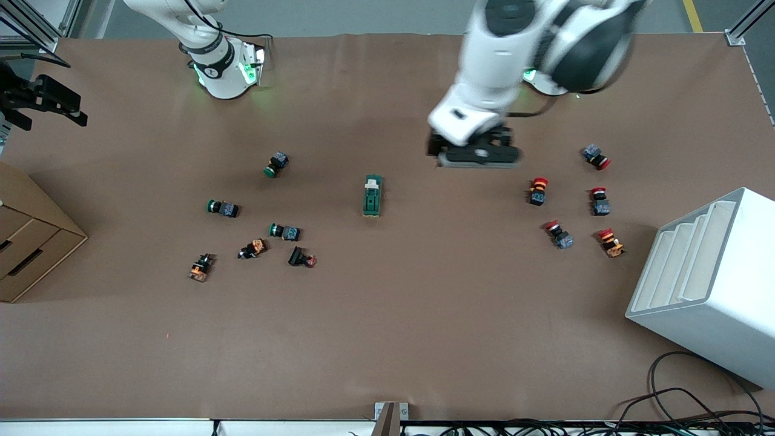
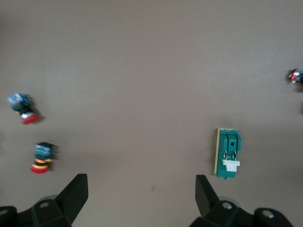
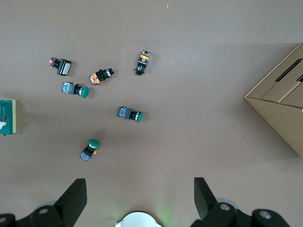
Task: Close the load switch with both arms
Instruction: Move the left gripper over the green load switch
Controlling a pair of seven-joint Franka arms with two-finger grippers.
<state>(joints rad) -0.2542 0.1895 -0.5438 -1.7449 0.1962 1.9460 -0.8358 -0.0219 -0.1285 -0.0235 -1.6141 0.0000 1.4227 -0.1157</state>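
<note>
At the left arm's end of the desk point(image 1: 387, 339) stands a white slotted rack point(image 1: 705, 284), its stepped compartments showing nothing inside; at the right arm's end sits a cardboard drawer box point(image 1: 30, 233) with its drawers shut, contents hidden. Mid-desk lies the load switch point(image 1: 372, 195), a dark-green block flat on the brown surface, its long axis running from my bases toward the front camera, the cream piece at the end nearer my bases. In my left wrist view the load switch point(image 2: 227, 153) shows a pale strip down one long side and a white tab on top.

My left pincer point(image 1: 478, 154) hangs over bare desk between the load switch and the red push-buttons point(image 1: 537, 190), fingers point(image 2: 75, 191) spread wide apart, gripping nothing. My right pincer point(image 3: 139, 196) is up high near its own base, over that end of the desk, fingers point(image 3: 203, 194) also apart and holding nothing; that arm waits. Below it I see the green push-buttons point(image 3: 130, 114) scattered, with a few orange-and-black ones nearer the front camera. Most of the load switch point(image 3: 7, 117) shows in this right wrist view.
</note>
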